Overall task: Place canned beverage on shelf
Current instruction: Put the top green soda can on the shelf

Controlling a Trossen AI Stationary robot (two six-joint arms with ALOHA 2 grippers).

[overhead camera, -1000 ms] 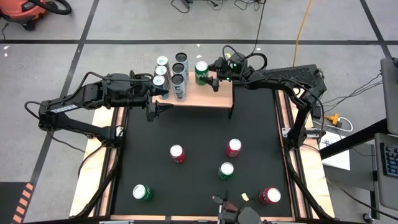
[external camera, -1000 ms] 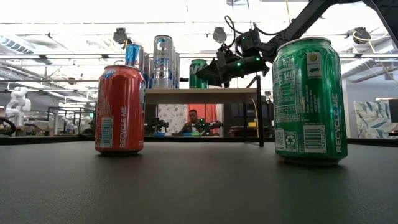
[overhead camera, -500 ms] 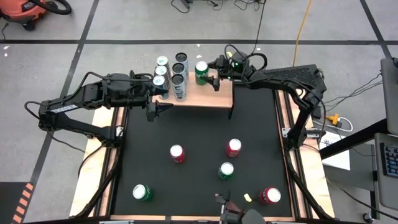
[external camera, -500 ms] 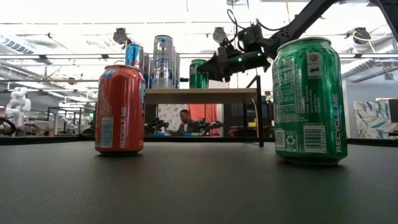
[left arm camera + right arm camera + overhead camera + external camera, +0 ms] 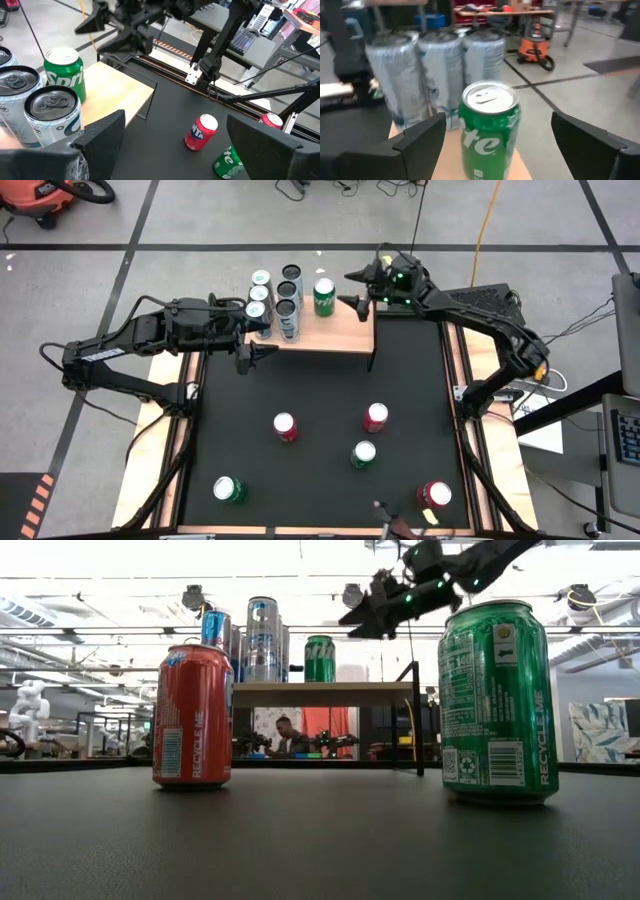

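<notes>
Although the green Sprite can [image 5: 324, 296] now stands upright on the shelf [image 5: 340, 332], just right of the silver cans [image 5: 276, 302] in the upper middle of the high view, it sits close to the board's far edge. The right gripper [image 5: 364, 287], upper right of the can, has its jaws spread and released, clear of the can. A careless swing of that arm could, I judge, clip the can and topple it off the back, or knock the silver cans together. The left gripper [image 5: 256, 346] hangs at the shelf's left corner, jaws spread and empty; a lurch there could jar the legs. Compared with a second ago, the right gripper has pulled back and risen from the can.
</notes>
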